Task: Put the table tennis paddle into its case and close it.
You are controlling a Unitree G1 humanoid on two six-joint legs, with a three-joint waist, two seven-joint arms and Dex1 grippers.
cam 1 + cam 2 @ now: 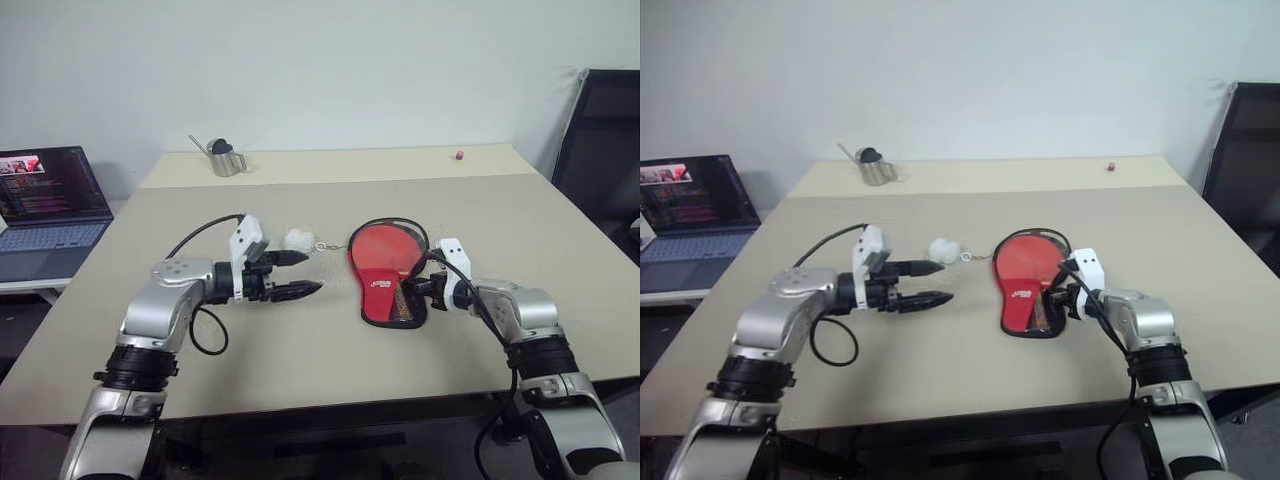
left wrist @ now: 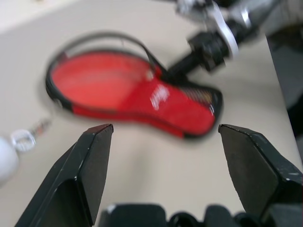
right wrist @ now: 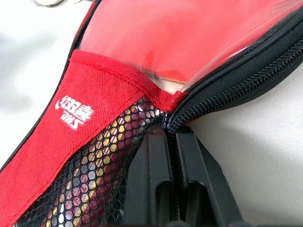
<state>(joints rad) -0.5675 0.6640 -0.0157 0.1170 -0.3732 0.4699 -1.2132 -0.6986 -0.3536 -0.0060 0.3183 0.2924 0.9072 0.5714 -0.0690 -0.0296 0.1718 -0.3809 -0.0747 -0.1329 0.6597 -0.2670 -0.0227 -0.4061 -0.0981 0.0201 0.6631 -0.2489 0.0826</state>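
Observation:
The case (image 1: 388,296) lies flat at mid-table, red side up, with its mesh panel and white logo (image 3: 75,112) toward me. Its black zipper rim (image 3: 246,71) gapes open around the round end. The table tennis paddle (image 1: 383,247) lies inside, its red face showing through the case's clear plastic window. My right gripper (image 3: 170,131) is shut on the case's zipper rim, where the mesh panel meets the zipper on the case's right side. My left gripper (image 1: 312,272) hangs open a short way left of the case, pointing at it, with nothing between its fingers (image 2: 97,142).
A white ball on a key ring (image 1: 298,240) lies just left of the case's round end. A small metal can (image 1: 226,158) and a tiny red object (image 1: 459,155) sit at the table's far edge. A laptop (image 1: 48,205) stands off to the left, a black chair (image 1: 605,140) to the right.

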